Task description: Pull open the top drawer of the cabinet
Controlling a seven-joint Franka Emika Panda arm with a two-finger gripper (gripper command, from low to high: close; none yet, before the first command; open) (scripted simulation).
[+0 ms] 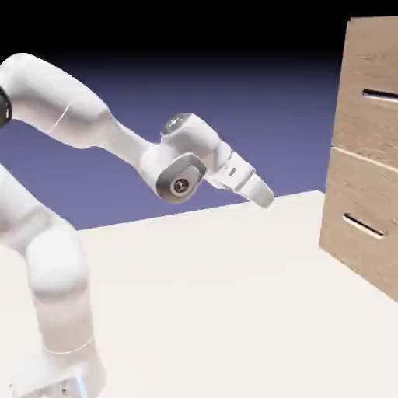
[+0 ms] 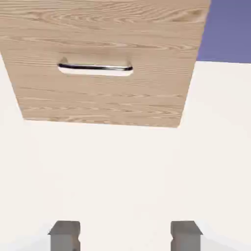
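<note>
Before you pull, get the hand round the top bar

The pale wood top drawer (image 1: 371,128) is shut, up high in the tall, light-brown wooden cabinet (image 1: 340,180). Your white two-finger hand (image 2: 125,236) is open and empty, well away. Grab the middle of its thin, dark, straight handle (image 1: 381,96). It looks hard and maybe slippery; the drawer might feel heavy, so pull straight and slow.

White arm (image 1: 124,140) angled downward — wooden cabinet (image 1: 361,163) apart, two drawers (image 1: 368,93) closed
</note>
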